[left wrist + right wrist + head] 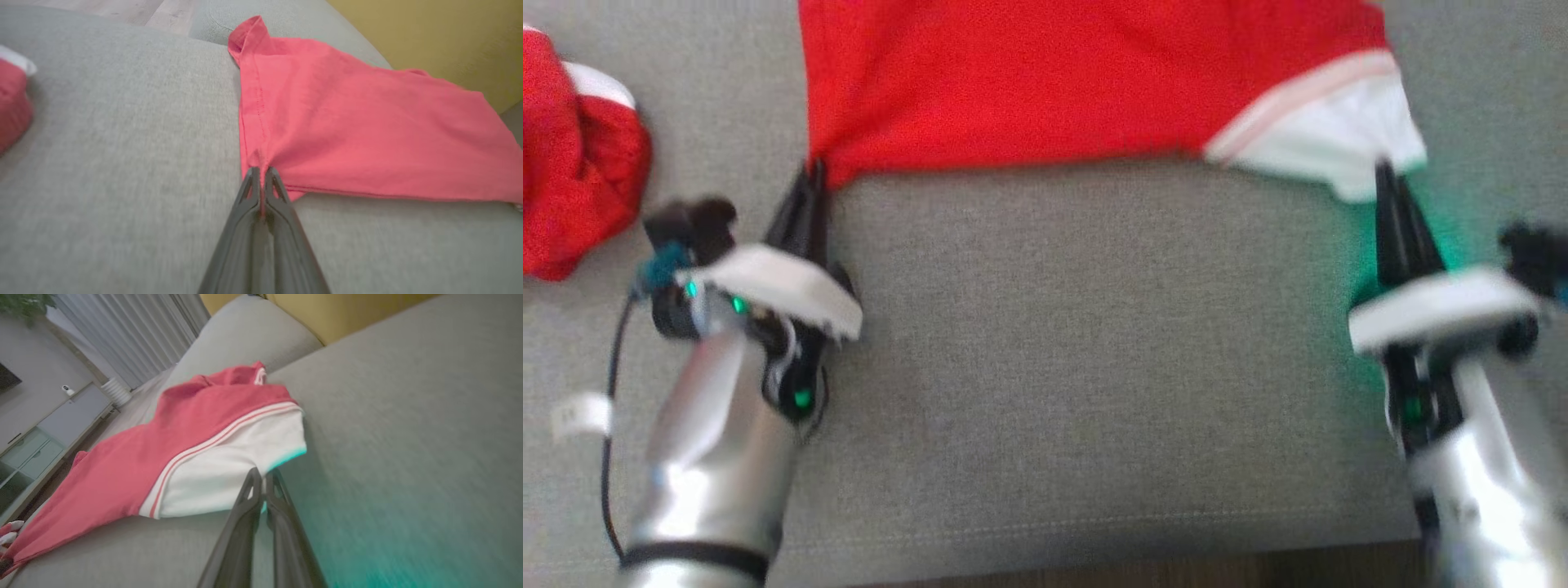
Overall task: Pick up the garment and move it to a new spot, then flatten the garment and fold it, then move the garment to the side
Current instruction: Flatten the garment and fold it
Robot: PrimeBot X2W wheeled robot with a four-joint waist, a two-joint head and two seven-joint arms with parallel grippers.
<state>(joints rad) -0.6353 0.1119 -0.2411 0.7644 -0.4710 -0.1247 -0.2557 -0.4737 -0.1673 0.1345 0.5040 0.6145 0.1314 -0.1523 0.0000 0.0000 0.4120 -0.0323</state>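
Observation:
The garment [1054, 82] is a red shirt with a white, striped sleeve, spread over a grey sofa cushion [1094, 343]. My left gripper [815, 171] is shut on its near left corner; the left wrist view shows red cloth [367, 134] pinched between the tips of that gripper [261, 171]. My right gripper [1384, 171] is shut at the edge of the white sleeve [1339, 131]. In the right wrist view its tips [263, 473] meet the sleeve's [229, 473] lower hem. The near hem runs taut between both grippers.
A second bundle of red and white cloth [572, 155] lies at the cushion's far left. The cushion's front edge [1045, 539] is near me, with wooden floor below. A yellow backrest [429, 36] rises behind the garment. A low cabinet [49, 428] stands beyond the sofa.

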